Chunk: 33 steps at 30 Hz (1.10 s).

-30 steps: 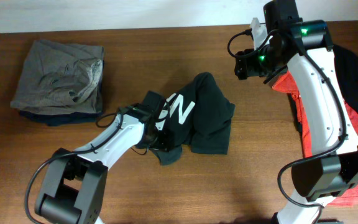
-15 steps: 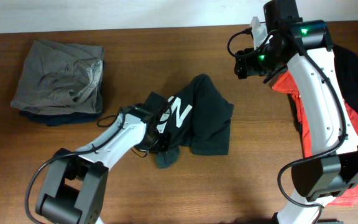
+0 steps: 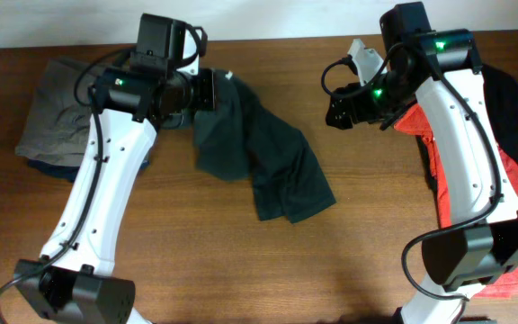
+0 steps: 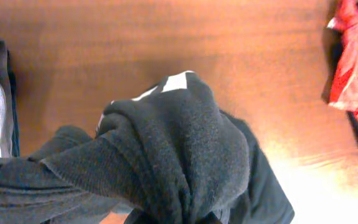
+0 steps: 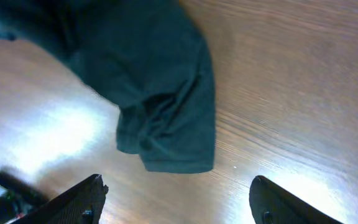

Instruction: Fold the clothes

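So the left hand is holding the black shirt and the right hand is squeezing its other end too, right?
Not quite. The left gripper is shut on the black shirt, but the right gripper is open and holds nothing. The shirt's other end lies loose on the table ahead of its fingers. The right wrist view shows this.

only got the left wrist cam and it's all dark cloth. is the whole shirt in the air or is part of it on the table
Observer: Part. The left gripper holds one end of the black cloth T-shirt; the other end lies on the brown wooden table.
Operator: where's the right arm
Observer: The right gripper hangs open beside the shirt, touching nothing.
Operator: print showing from above
Observer: Barely, overhead shows only a small white fleck of it beside the left gripper.
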{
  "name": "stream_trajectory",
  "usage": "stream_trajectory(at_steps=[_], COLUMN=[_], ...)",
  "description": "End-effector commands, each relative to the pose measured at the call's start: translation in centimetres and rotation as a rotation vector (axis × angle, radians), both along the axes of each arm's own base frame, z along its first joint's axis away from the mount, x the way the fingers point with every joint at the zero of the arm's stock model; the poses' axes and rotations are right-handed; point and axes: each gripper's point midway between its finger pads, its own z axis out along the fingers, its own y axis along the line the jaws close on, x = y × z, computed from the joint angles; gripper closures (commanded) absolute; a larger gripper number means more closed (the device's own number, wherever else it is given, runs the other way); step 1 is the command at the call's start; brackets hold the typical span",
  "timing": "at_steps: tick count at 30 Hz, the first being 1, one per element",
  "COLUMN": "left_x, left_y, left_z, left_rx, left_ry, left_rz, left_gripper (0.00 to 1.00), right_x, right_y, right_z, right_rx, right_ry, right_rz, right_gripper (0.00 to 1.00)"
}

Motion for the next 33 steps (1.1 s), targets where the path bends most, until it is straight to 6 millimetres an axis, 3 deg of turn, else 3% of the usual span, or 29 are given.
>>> stream_trajectory(at_steps=[1,5,10,14,17,23,33], left_x=[0.4,0.7,1.0,1.3,1.5,1.4,0.6], left_y=[-0.2,-0.3,0.6,1.7,2.4,2.9,3.1], left_z=[3.3,3.6,3.5,3.5,3.5,3.1,2.3], left_rx=[-0.018,-0.023,0.021,0.083,0.11,0.137,0.149], left_ry=[-0.097,-0.118,-0.125,-0.143,-0.149,-0.137,-0.096], left_rz=[-0.013,-0.013,0.022,0.044,0.069,0.088,0.084], left_gripper=[0.99,0.99,0.99,0.99,0.99,0.99,0.99], right_x=[-1.0,-1.1,-1.3,-2.6,-4.1,-7.0,-7.1], right_y=[2.5,5.2,8.6,6.9,6.2,7.2,7.8], right_z=[0.6,-1.9,-6.9,-12.0,-14.0,-16.2,-18.1], right_rx=[0.067,0.066,0.076,-0.103,-0.162,-0.294,-0.378], right_ry=[-0.035,-0.034,-0.02,0.042,0.094,0.116,0.052], right_rz=[0.119,0.185,0.203,0.14,0.138,0.214,0.211], right_gripper=[0.21,0.21,0.22,0.23,0.26,0.27,0.31])
